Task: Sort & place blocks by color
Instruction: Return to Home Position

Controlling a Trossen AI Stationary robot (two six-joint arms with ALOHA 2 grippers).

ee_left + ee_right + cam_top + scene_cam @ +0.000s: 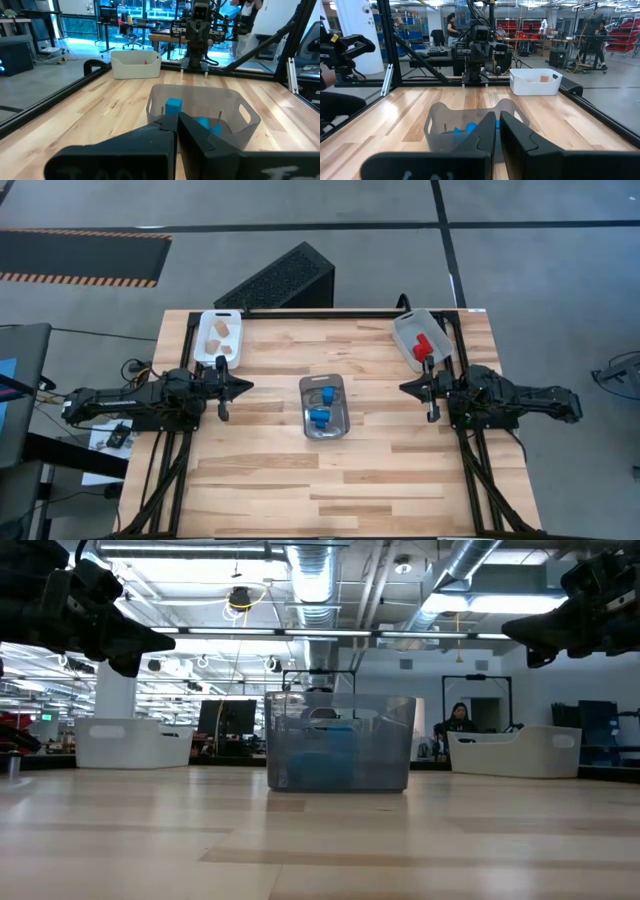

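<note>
Two blue blocks [319, 417] lie in the clear tray [341, 420] at the table's middle; they show too in the left wrist view [173, 106]. Light wood blocks [219, 330] lie in the white tray [206, 345] at the far left. A red block [422, 348] lies in the grey tray [407, 330] at the far right. My left gripper [245, 387] hovers left of the clear tray and my right gripper [405, 387] right of it. The left is shut, the right slightly open; both hold nothing and point at the tray. The wrist views show the left fingertips [177, 119] closed and the right fingertips [497, 117] slightly apart.
Bare wooden tabletop [330, 490] stretches across the near half. A black perforated box [280, 280] stands just past the far edge. Black frame rails [470, 470] run along the table's left and right sides. A person [458, 722] sits far off in the room behind.
</note>
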